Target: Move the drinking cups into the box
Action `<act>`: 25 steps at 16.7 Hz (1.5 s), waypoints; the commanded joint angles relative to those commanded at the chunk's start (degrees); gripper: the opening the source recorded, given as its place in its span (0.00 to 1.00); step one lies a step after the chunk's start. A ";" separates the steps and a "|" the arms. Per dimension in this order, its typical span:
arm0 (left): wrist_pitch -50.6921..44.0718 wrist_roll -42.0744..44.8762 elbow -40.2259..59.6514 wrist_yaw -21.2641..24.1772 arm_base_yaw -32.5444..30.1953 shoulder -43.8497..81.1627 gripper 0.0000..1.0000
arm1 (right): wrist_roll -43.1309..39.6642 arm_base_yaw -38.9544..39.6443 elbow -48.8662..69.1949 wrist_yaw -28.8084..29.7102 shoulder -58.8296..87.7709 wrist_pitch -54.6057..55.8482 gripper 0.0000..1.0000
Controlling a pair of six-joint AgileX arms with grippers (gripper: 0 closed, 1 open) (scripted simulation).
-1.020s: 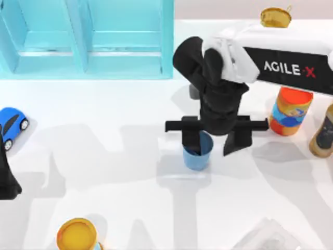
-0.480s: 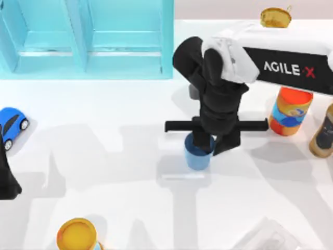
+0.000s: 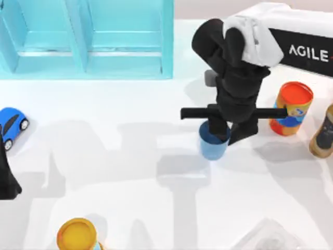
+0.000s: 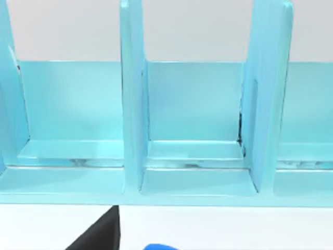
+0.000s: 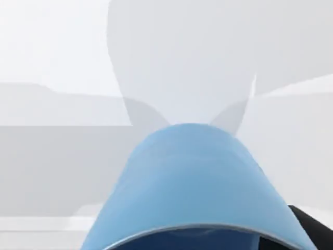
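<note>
A plain blue drinking cup (image 3: 212, 150) hangs right of the table's middle with my right gripper (image 3: 229, 134) shut on its rim, one finger inside the cup and one outside. The right wrist view looks down the cup's blue wall (image 5: 192, 187) to the white table below, so the cup seems lifted. A black fingertip (image 5: 312, 229) shows at the cup's side. The cyan box (image 3: 86, 39), split into open compartments, stands at the back left. It is also seen from the left wrist (image 4: 192, 120). My left arm (image 3: 6, 177) is parked at the left edge.
An orange-and-blue canister (image 3: 291, 107) stands just right of the held cup, with a tan and dark object (image 3: 323, 133) beyond it at the edge. A blue toy car (image 3: 11, 125) sits far left, a yellow-topped can (image 3: 77, 235) front left, and a clear item (image 3: 265, 239) front right.
My right gripper went from spread wide around the blue cup to shut on its rim. It then carried the cup to the right and a little toward the back.
</note>
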 joint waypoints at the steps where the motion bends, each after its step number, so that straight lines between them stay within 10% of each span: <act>1: 0.00 0.00 0.00 0.00 0.00 0.00 1.00 | -1.68 -1.69 -0.08 -0.04 -2.29 -2.08 0.00; 16: 0.00 0.00 0.00 0.00 0.00 0.00 1.00 | -16.73 -13.08 0.39 -2.85 -12.43 -15.14 0.00; 25: 0.00 0.00 0.00 0.00 0.00 0.00 1.00 | -48.77 -48.03 2.92 -3.86 -11.89 -23.67 0.00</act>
